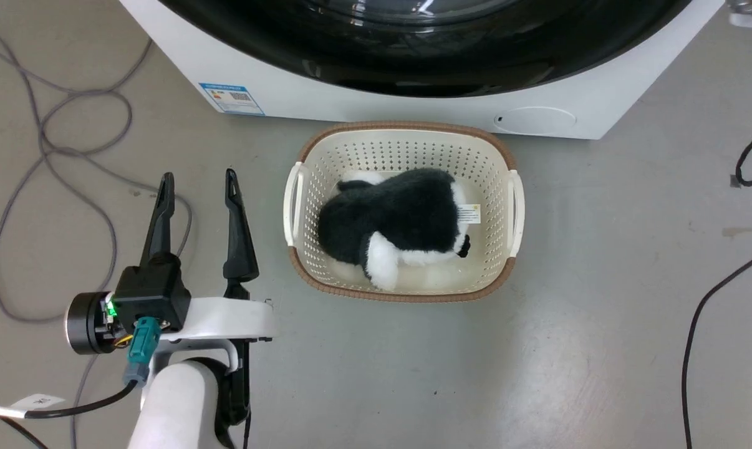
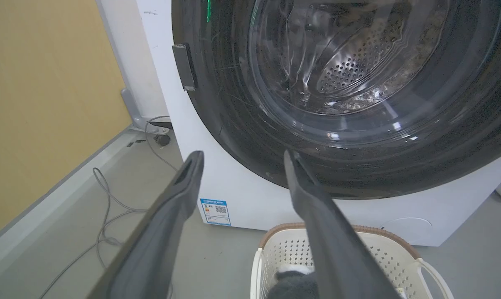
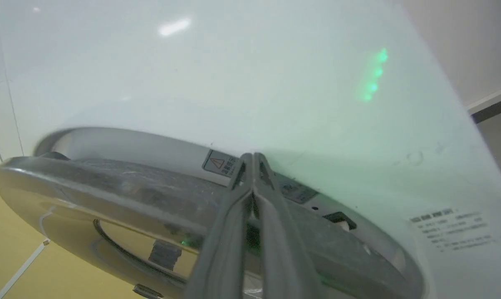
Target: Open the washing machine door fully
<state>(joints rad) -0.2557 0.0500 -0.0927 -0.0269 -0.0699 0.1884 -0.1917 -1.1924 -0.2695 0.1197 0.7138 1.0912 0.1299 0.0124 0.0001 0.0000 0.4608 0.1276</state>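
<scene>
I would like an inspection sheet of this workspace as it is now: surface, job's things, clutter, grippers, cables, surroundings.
Surface: grey floor, a few small stains.
Job's things: white washer; its black door with glass window looks slightly ajar at the rim in the right wrist view, not fully open.
Clutter: cream basket in front of the washer, with a black-and-white plush toy inside.
Grippers: left gripper jaws open, empty, left of the basket; right gripper jaws shut, tips at the gap between door rim and washer front.
Cables: grey cable looped on the floor at left; black cable at right.
Surroundings: yellow wall beside the washer.
</scene>
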